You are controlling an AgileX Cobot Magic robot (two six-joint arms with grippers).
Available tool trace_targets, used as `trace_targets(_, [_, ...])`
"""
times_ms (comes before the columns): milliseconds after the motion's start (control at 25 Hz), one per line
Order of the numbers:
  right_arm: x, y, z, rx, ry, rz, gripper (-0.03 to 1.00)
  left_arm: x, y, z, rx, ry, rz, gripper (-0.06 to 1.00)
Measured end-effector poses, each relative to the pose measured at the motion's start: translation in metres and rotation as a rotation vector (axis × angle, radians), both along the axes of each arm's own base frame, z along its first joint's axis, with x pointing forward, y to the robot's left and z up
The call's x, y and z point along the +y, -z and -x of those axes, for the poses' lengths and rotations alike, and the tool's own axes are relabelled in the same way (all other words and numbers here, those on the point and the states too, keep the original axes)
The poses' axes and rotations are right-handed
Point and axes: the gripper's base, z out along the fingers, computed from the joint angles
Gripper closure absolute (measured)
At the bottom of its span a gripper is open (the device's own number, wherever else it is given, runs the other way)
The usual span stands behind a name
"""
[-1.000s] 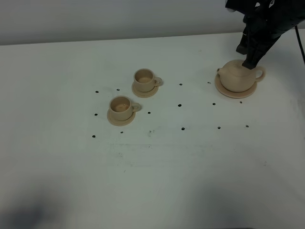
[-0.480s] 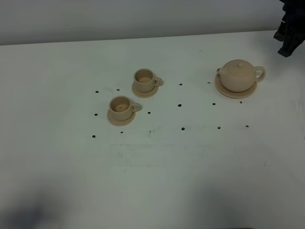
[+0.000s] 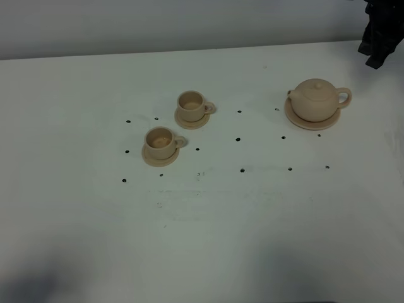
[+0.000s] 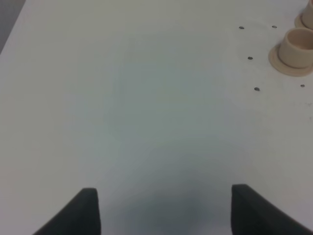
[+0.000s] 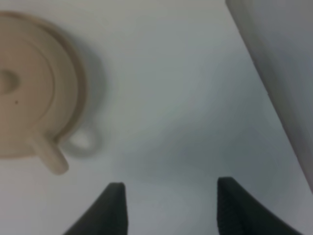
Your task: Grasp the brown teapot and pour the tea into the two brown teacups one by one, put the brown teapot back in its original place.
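Over at the far right corner of the desk (image 3: 208, 240), my right gripper (image 5: 168, 210) has yet to grasp the brown teapot (image 3: 314, 100) and is coming down toward its handle side, jaws spread wide with nothing between them (a second ago it was high above the pot). That pot now stands upright on the original place (image 3: 315, 125), well apart from the two brown teacups (image 3: 192, 105) (image 3: 160, 141) left of the desk's middle, so I judge pouring and return both still to come. My left gripper (image 4: 166, 210) hangs open and empty over bare desk, well away from both cups.
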Motion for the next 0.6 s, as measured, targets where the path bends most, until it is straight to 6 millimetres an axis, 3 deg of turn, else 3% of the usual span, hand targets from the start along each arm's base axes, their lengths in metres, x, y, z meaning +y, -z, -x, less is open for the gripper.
trace_targets(240, [0.001, 0.019, 0.0, 0.116, -0.161, 0.057, 0.56, 0.0, 0.0, 0.0, 0.0, 0.0, 0.0, 0.35])
trace_targets(600, [0.01, 0.03, 0.004, 0.18, -0.331, 0.01, 0.56, 0.0, 0.0, 0.0, 0.0, 0.0, 0.0, 0.35])
